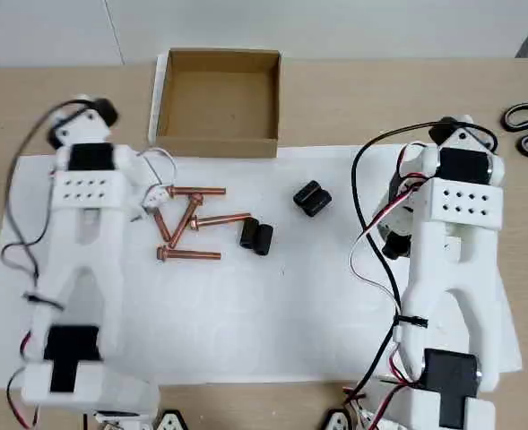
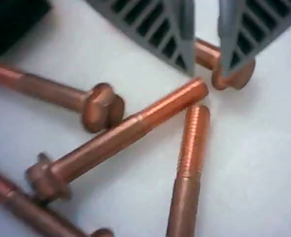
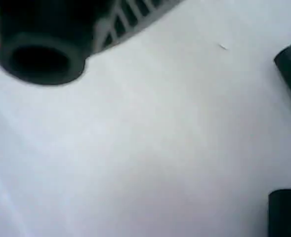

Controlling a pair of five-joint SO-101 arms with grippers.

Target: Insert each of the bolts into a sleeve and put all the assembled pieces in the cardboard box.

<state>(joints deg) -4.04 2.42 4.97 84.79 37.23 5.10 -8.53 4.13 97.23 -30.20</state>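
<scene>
Nothing is assembled yet: the cardboard box [image 1: 217,145] at the far side of the counter [image 1: 353,98] is empty. Five copper bolts [image 1: 188,255] lie scattered on the white sheet [image 1: 272,313], with four loose sleeves [image 1: 256,236] in two pairs beside them. The left pincer [image 2: 204,49] hangs over the head end of one bolt [image 2: 230,75], its jaws slightly spread and not yet clamped on it. The right pincer [image 1: 396,238] is pinching a black sleeve [image 3: 40,60] above the sheet. Every insertion and every boxing remains.
</scene>
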